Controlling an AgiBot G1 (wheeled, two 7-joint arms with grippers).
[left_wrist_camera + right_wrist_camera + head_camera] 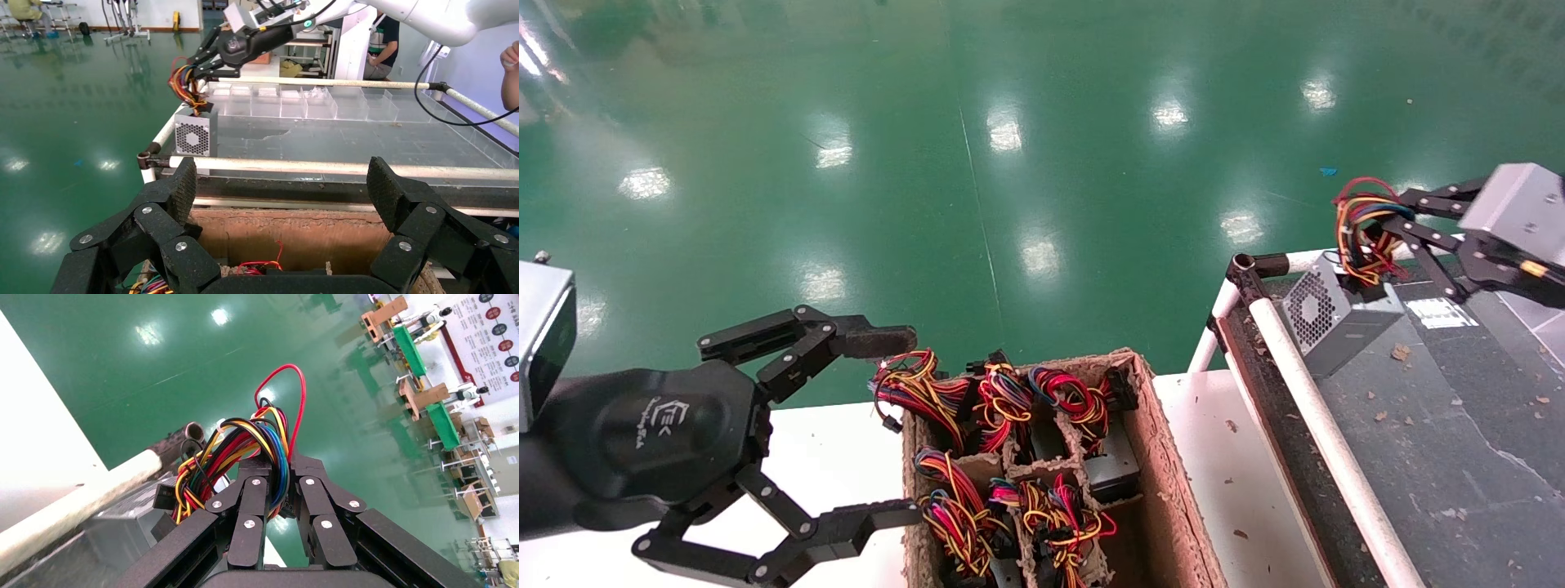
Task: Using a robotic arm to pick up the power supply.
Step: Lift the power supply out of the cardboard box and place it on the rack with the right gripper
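Head view shows the right hand (1377,237) clamped on the power supply (1336,318) wire bundle (1361,224). A straight, slow lift should limit swinging. The left hand (891,425) idles, spread apart.

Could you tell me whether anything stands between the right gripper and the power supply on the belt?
Nothing visible does: the right gripper is already shut on the wire bundle of the power supply, which rests on the dark belt.

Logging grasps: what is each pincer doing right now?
Left pincer: open, empty, beside the carton.
Right pincer: closed on the power supply's wire bundle.
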